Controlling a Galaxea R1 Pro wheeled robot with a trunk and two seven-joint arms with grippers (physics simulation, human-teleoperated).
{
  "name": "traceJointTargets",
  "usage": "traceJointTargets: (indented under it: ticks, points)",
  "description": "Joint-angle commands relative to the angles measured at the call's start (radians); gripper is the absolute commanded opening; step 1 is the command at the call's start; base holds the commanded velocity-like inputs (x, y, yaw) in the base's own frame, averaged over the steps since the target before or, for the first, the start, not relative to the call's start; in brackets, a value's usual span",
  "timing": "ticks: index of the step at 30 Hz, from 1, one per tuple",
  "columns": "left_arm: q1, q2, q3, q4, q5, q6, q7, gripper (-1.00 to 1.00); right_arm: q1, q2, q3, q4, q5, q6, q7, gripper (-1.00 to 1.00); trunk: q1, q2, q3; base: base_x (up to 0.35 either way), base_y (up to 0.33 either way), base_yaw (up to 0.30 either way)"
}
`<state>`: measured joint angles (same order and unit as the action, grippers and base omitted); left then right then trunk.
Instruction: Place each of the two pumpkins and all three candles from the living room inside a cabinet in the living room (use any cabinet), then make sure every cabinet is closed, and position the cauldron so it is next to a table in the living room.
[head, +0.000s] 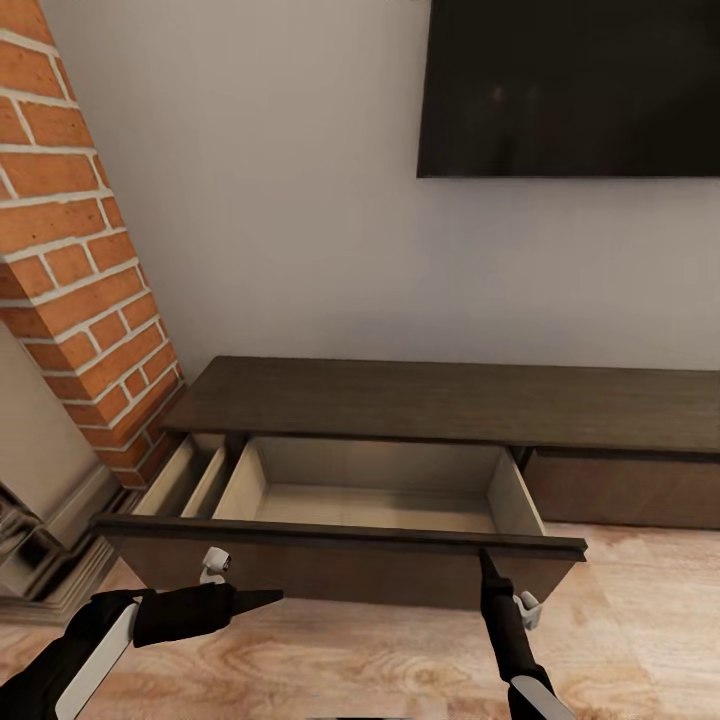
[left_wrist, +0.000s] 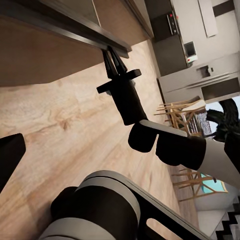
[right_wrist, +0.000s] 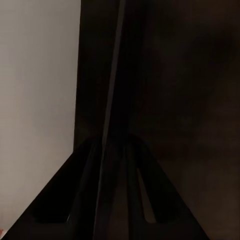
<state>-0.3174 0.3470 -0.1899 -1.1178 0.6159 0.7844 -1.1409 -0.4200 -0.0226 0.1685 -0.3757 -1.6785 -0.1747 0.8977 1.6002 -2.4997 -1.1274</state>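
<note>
in front of the cabinet (head: 440, 400), its big drawer (head: 350, 545) is open.
the right gripper (head: 487, 562) pinches the drawer's front edge; the left gripper (head: 262, 600) looks open, holding nothing.

The long low dark-brown wooden TV cabinet (head: 450, 400) stands against the pale wall (head: 280, 220), at about 12 o'clock from the robot. Its wide pulled-out drawer (head: 340, 545) juts toward the robot over the light wood-plank floor (head: 620, 620). The red brick chimney column (head: 70, 260) rises at 10 o'clock, touching the cabinet's left end. The flat black wall-mounted screen (head: 570, 85) hangs above the cabinet, toward 1 o'clock. The left black two-finger gripper (head: 262, 600) lies before the drawer front at 7 o'clock; the right black two-finger gripper (head: 487, 562) reaches its front edge at 5 o'clock.
</note>
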Motion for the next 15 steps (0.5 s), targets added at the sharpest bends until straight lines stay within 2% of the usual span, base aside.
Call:
traceJointTargets:
  ticks: [1,6,15]
  points:
    - [0.0,0.001,-0.002,-0.001,0.007,0.008,0.001,1.0,0.0,-0.002,-0.017,0.003,-0.032,0.003,0.007,-1.0,0.0,0.0,-0.001,-0.014,0.0,0.0]
    - [0.0,0.001,-0.002,-0.001,0.007,0.008,0.001,1.0,0.0,-0.002,-0.017,0.003,-0.032,0.003,0.007,-1.0,0.0,0.0,-0.001,-0.125,0.0,0.0]
    - [0.0,0.002,-0.002,-0.001,0.008,0.008,0.001,1.0,0.0,-0.002,-0.017,0.003,-0.032,0.003,0.007,-1.0,0.0,0.0,-0.001,-0.049,0.005,0.0]
